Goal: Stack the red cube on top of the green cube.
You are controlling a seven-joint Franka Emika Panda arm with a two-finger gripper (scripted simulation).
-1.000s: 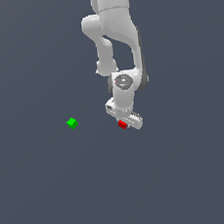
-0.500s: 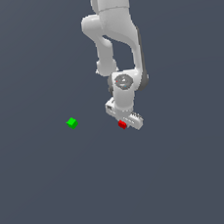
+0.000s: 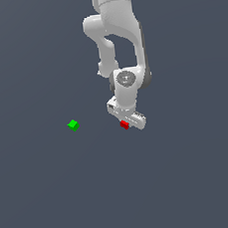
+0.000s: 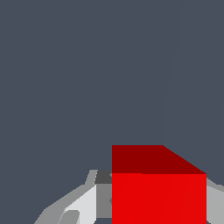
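The red cube (image 3: 124,125) sits between the fingers of my white gripper (image 3: 126,123), right under the hand. In the wrist view the red cube (image 4: 158,188) fills the space between the two grey fingers (image 4: 83,205), which lie against its sides, so the gripper looks shut on it. I cannot tell whether the cube rests on the floor or is lifted. The green cube (image 3: 73,125) lies alone on the dark floor, well off to the exterior view's left of the gripper. It does not show in the wrist view.
The white arm (image 3: 119,30) reaches down from the top of the exterior view. The floor (image 3: 55,193) is a plain dark grey surface with nothing else on it.
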